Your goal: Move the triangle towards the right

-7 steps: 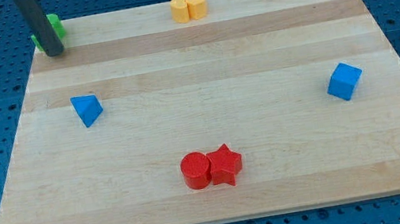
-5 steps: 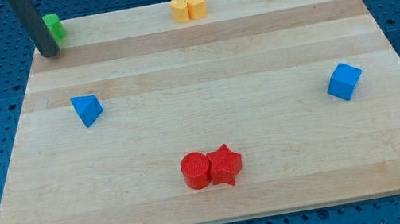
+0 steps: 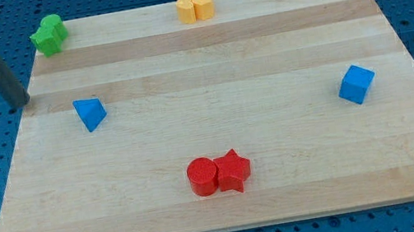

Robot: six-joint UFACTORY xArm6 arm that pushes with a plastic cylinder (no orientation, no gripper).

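The blue triangle lies on the left part of the wooden board. My tip is at the board's left edge, to the left of the triangle and slightly above it in the view, a clear gap apart. The rod rises from it toward the view's top left.
A green block sits at the board's top left corner. Two yellow blocks touch at the top middle. A blue cube is at the right. A red cylinder and a red star touch near the bottom middle.
My tip has moved from beside the green block down and to the left, to the board's left edge near the triangle. The green block now shows in full. No block has moved.
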